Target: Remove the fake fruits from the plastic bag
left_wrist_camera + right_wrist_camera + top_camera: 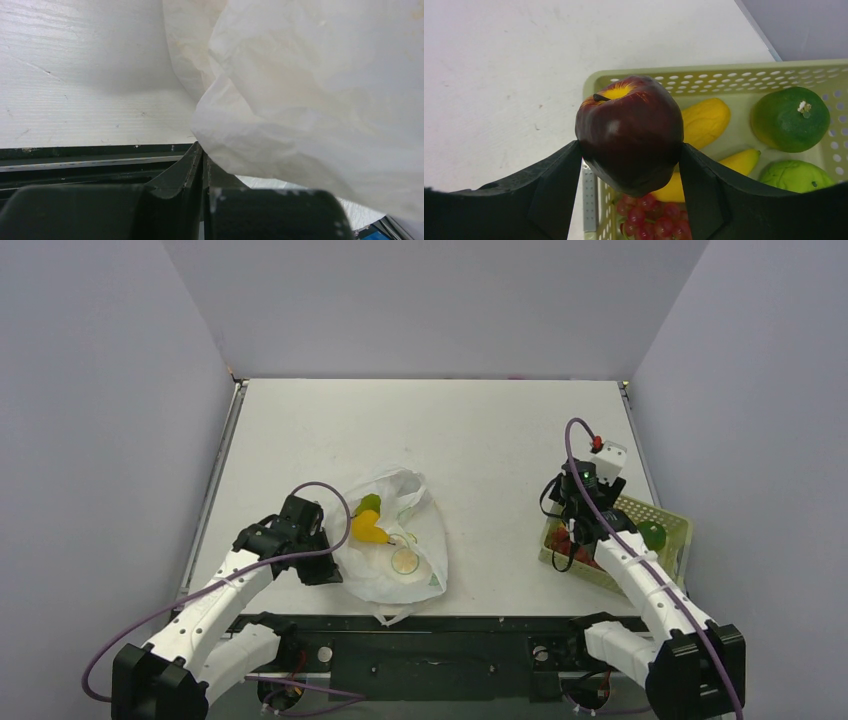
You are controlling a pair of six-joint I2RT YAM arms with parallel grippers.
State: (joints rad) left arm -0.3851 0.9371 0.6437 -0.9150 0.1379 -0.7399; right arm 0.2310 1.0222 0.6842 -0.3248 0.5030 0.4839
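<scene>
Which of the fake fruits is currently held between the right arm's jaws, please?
The dark red apple with the yellow patch at its stem; the other fruits lie loose in the basket or in the plastic bag.

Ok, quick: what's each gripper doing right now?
Left gripper: jaws closed, pinching the plastic bag at its edge.
Right gripper: jaws closed on a dark red apple, above the basket.

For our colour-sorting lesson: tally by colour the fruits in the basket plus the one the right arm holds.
Dark red: 1, the apple in the right end effector
Yellow: 2, the banana and the oval fruit
Green: 2, the round fruit and the lumpy fruit
Red: 1, the grape bunch
Total: 6
</scene>
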